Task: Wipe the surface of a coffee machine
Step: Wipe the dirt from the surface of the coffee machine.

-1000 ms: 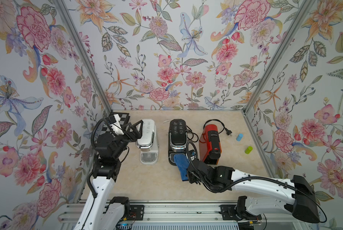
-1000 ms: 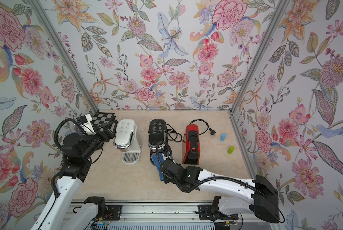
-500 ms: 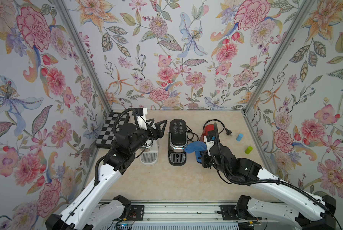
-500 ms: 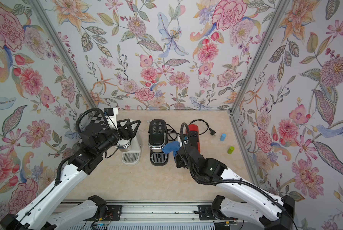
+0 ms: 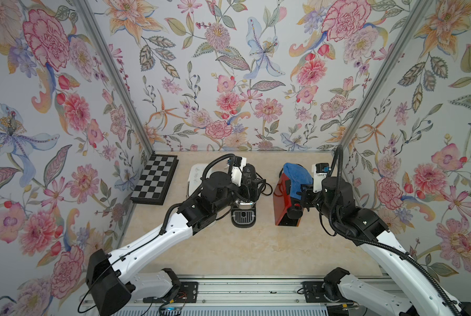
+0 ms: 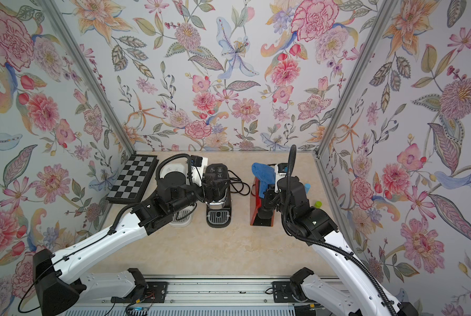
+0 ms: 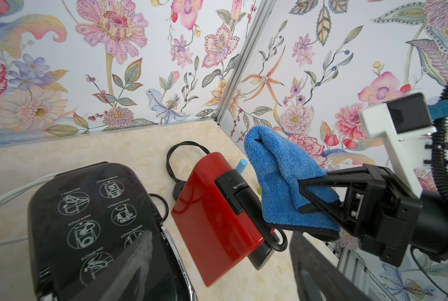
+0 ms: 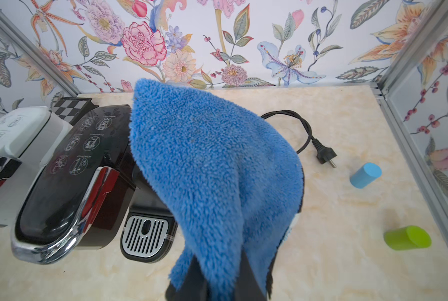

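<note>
Left wrist view: the right gripper point(image 7: 302, 195) pinches the cloth point(image 7: 277, 169), which droops beyond its jaws over the red machine point(image 7: 207, 221). The left gripper point(image 6: 216, 188) has its jaws spread, the black machine point(image 6: 218, 171) just below them.

We see the left gripper point(image 6: 215, 188), a second ago out by the folding black-and-grey chessboard point(image 5: 155, 179), now swung past the white plastic coffee machine point(image 5: 194, 175) to hang over the glossy black coffee machine point(image 7: 92, 208). The board lies uncovered. The right gripper point(image 7: 302, 196) has carried the fluffy blue microfibre cloth point(image 5: 296, 175) from low in front of the black machine, up over the top of the boxy red coffee machine point(image 5: 282, 205).
</note>
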Controlling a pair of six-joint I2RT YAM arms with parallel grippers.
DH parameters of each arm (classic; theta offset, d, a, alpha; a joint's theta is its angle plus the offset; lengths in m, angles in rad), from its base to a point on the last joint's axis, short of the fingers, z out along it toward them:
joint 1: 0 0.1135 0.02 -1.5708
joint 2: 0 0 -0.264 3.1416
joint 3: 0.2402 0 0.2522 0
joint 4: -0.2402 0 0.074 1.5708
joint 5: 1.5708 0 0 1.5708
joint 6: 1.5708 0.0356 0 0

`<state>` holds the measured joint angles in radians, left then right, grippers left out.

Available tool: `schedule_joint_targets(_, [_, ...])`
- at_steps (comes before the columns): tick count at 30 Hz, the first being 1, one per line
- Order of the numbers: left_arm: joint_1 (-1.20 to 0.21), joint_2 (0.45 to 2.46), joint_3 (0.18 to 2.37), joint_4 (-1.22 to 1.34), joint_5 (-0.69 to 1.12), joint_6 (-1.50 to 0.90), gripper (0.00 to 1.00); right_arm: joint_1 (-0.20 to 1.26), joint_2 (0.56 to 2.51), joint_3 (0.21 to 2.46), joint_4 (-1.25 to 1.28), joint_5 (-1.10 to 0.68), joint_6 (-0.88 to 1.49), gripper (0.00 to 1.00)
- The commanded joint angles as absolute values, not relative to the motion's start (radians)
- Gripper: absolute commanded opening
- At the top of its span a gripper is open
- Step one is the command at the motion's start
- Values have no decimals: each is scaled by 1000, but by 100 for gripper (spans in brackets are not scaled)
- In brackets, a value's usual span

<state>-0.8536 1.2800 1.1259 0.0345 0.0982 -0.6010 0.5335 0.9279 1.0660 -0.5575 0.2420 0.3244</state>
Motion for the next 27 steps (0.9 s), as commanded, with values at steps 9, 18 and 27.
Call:
schedule_joint_targets(9, [-966, 1428, 1115, 225, 31, -688, 84, 522, 826, 875, -569, 69, 351, 0])
schedule_joint_targets(18, [-976, 1453, 1079, 264, 0, -715, 85, 504, 876, 845, -526, 65, 333, 1])
schedule_joint_targets(27, [-977, 1474, 1060, 270, 3, -731, 85, 428, 994, 902, -465, 7, 290, 2])
